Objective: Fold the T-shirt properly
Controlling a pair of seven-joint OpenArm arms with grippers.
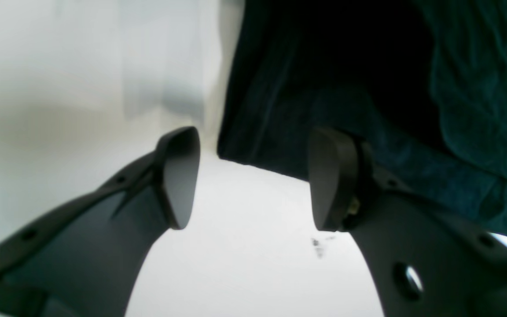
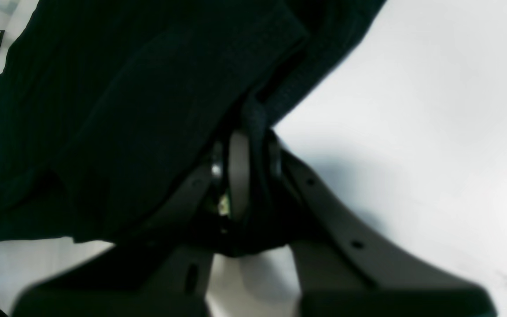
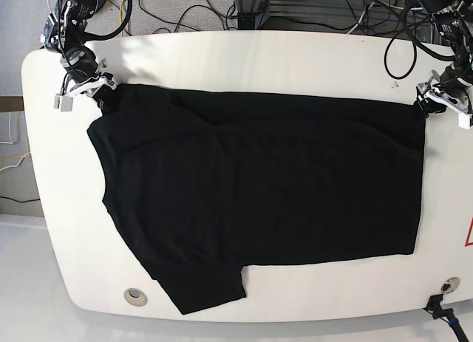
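right hand [image 2: 253, 149]: clamped on t-shirt [image 3: 259, 187] corner, upper left, so we can lift it.
left hand [image 1: 253, 180]: fingers apart beside the hem, upper right.

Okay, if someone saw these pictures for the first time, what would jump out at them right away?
The big black T-shirt spread flat across most of the white table, one sleeve reaching toward the near edge. Next, the two arms at the far corners: the right hand is pinched shut on the shirt's edge, while the left hand stands open just beside the cloth, gripping nothing.
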